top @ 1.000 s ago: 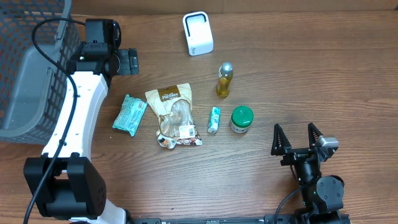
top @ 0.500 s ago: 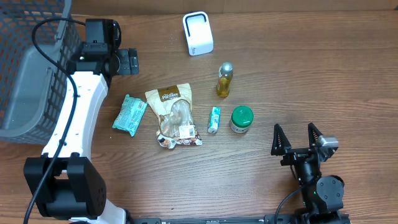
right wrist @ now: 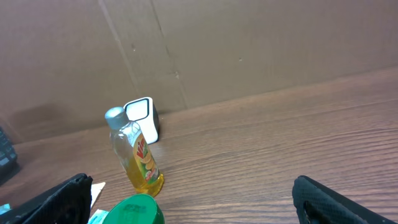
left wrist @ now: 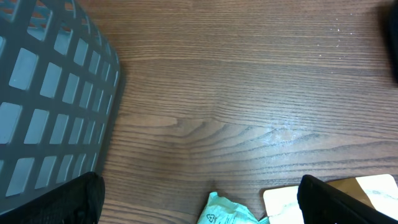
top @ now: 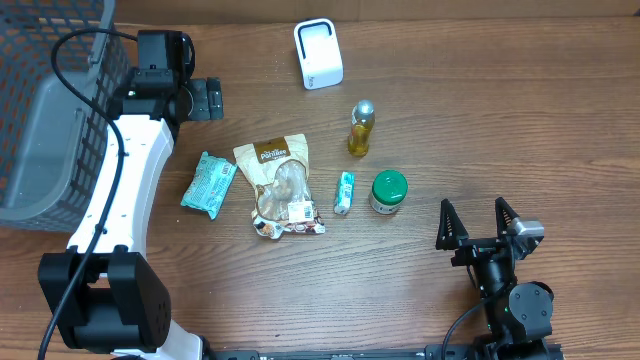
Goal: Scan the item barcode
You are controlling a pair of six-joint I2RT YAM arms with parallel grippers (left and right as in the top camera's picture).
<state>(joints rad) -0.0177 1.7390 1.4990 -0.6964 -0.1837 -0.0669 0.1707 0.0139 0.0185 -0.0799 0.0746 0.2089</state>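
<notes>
Left gripper (top: 214, 98) by the basket (top: 40, 120) and right gripper (top: 472, 214) near the green-lidded jar (top: 388, 190), both spread wide, holding nothing.

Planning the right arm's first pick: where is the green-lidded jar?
Overhead view, centre-right: the green-lidded jar stands just right of the small teal packet, below the yellow bottle.

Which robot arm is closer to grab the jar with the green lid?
Probably the right. The right gripper is open and nearest the green-lidded jar, nothing between them. The left gripper, also open, sits farther off, beyond the snack bag.
</notes>
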